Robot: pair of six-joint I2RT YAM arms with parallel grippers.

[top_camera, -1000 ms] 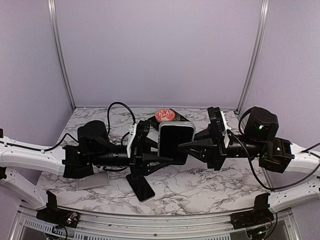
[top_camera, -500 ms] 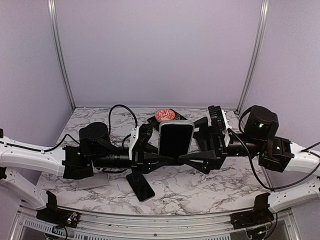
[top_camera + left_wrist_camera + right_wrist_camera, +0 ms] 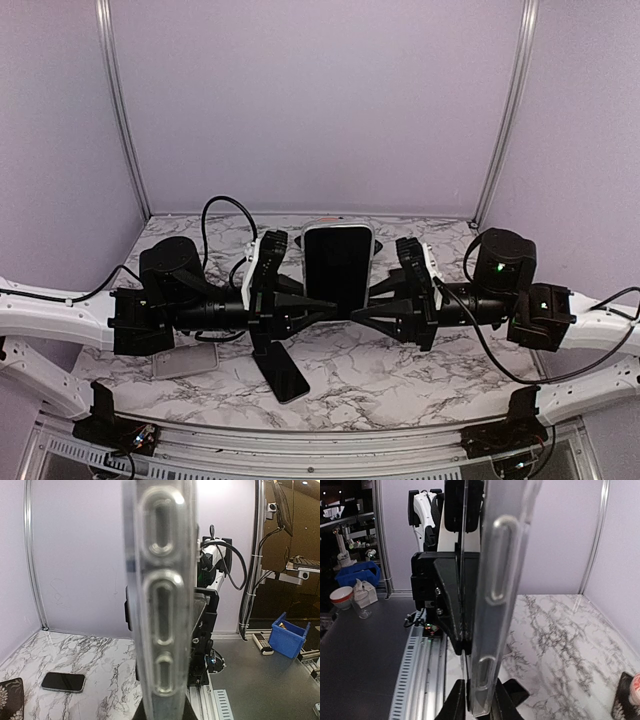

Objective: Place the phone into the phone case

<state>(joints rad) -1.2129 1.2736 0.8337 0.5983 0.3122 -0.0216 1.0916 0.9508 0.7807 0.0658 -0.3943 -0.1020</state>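
A clear phone case (image 3: 338,232) stands upright above the middle of the table, held by the left gripper. A black phone (image 3: 338,270) fills its face in the top view. My left gripper (image 3: 322,310) pinches the case's lower left edge and my right gripper (image 3: 362,310) is closing on its lower right edge. In the left wrist view the case's side (image 3: 160,605) with its button slots rises from the shut left gripper (image 3: 162,712). The right wrist view shows the case's other edge (image 3: 492,610) between the fingers of the right gripper (image 3: 479,700).
A second dark phone (image 3: 280,372) (image 3: 63,681) lies flat near the table's front, left of centre. A silvery flat piece (image 3: 186,360) lies under the left arm. A dark patterned mat (image 3: 10,697) (image 3: 625,695) sits at the back of the table.
The cased phone has been lifted higher and turned more upright, a little to the left. The right gripper let go, and is now closing again on its edge. The left gripper tightened.
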